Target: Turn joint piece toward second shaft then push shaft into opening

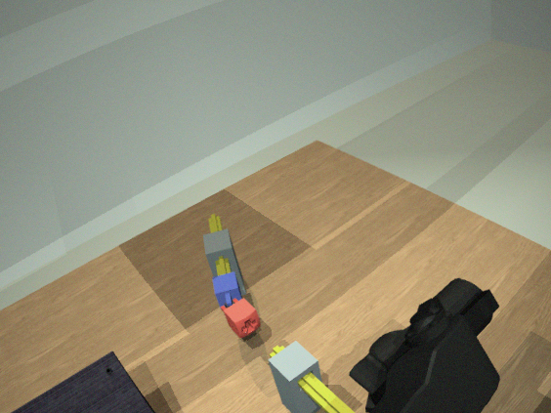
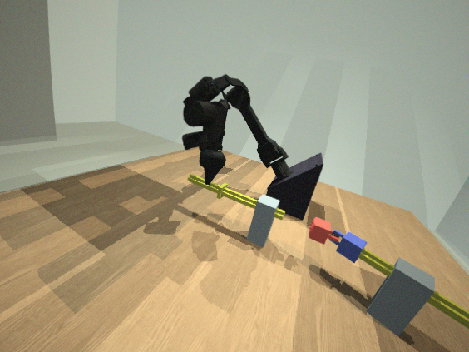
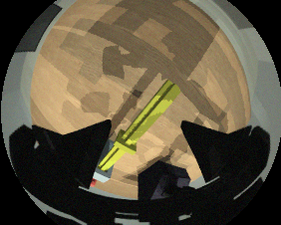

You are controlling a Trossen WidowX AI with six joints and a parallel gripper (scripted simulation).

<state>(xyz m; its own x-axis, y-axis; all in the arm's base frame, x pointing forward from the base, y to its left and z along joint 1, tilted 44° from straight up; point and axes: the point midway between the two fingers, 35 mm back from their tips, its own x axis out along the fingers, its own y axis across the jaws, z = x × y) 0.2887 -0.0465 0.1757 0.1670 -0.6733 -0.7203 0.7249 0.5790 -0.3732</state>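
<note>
The red joint piece [image 1: 240, 313] [image 2: 320, 230] is hinged to a blue piece [image 1: 226, 289] [image 2: 351, 247] on the fixed yellow shaft [image 1: 215, 223] [image 2: 376, 261], held by a grey block [image 1: 216, 241] [image 2: 401, 296]. Its opening faces the light grey block [image 1: 293, 360] [image 2: 264, 223]. The second yellow shaft [image 1: 326, 394] [image 2: 243, 198] [image 3: 154, 112] runs through that block, its inner end apart from the red piece. My gripper [image 2: 208, 180] [image 3: 146, 123] is open and empty at the shaft's outer part, beyond the collar [image 2: 223, 190] [image 3: 126, 141]. Whether a finger touches the shaft cannot be told.
The dark wedge-shaped arm base [image 1: 88, 387] [image 2: 297, 188] [image 3: 161, 181] stands on the wooden table [image 1: 361, 206] [image 2: 137, 309], beside the line of the shafts. The table's edges show at the back in the top and exterior views.
</note>
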